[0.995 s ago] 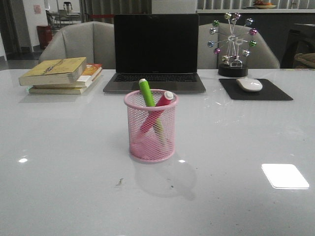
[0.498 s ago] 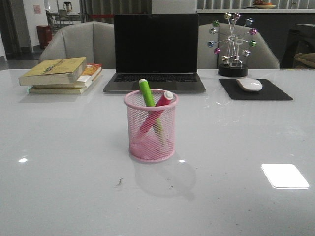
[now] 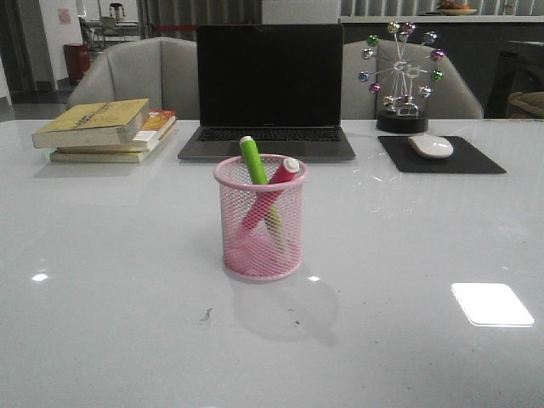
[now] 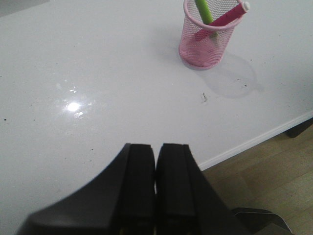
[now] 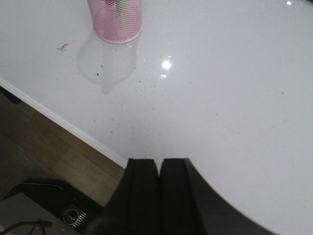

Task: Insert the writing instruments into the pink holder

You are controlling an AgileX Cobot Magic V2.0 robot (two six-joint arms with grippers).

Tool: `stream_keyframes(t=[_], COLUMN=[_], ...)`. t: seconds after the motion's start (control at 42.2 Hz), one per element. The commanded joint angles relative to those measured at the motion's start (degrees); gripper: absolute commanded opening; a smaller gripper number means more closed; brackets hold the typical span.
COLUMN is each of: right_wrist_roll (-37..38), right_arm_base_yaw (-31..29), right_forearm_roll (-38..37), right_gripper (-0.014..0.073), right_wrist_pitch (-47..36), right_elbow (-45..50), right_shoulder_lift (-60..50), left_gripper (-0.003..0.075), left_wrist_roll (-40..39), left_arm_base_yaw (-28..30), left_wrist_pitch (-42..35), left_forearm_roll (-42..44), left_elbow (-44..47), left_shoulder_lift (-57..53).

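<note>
The pink holder stands upright in the middle of the white table. Inside it lean both writing instruments, crossed: the lime green marker and the pink-magenta marker with its pale cap, their tops above the rim. The left wrist view shows the holder with both markers far from my left gripper, which is shut and empty over the table's front edge. My right gripper is also shut and empty, well away from the holder. Neither gripper appears in the front view.
An open laptop sits behind the holder. Stacked books lie at the back left. A mouse on a black pad and a ferris-wheel ornament are at the back right. The table's front edge is near both grippers.
</note>
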Motion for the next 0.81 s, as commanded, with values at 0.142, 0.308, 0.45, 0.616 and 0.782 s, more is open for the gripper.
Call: stream_keyframes(t=[0.142,0.308,0.45,0.616,0.782], right_wrist_roll=[0.03,0.03,0.03,0.03,0.03], right_arm_base_yaw=[-0.32,-0.32,-0.32,-0.32,-0.32], right_forearm_roll=[-1.33,-1.33,-1.33,-1.38,-1.38], right_gripper=[0.0053,0.0053,0.0053,0.0053,0.0053], right_wrist_pitch=[-2.78,-2.78,-2.78,-2.65,-2.65], right_elbow=[-1.53,-1.53,-1.53,-1.53,-1.53], right_shoulder_lift=[-0.17,-0.17,-0.17,-0.17,-0.17], left_gripper=[0.0093,0.0093,0.0093,0.0093,0.0093], left_wrist_roll=[-0.5,-0.5,-0.5,-0.5,-0.5], left_arm_base_yaw=[0.09,0.09,1.54,9.22,17.16], left_wrist_pitch=[-4.02,-4.02,-5.06,-11.84,-28.84], left_forearm_roll=[-0.24,-0.24,-0.65,2.03,2.03], left_elbow=[-1.45,-1.45,-0.38,5.06,17.07], left_shoulder_lift=[0.14,0.14,-1.88,-10.19,-21.05])
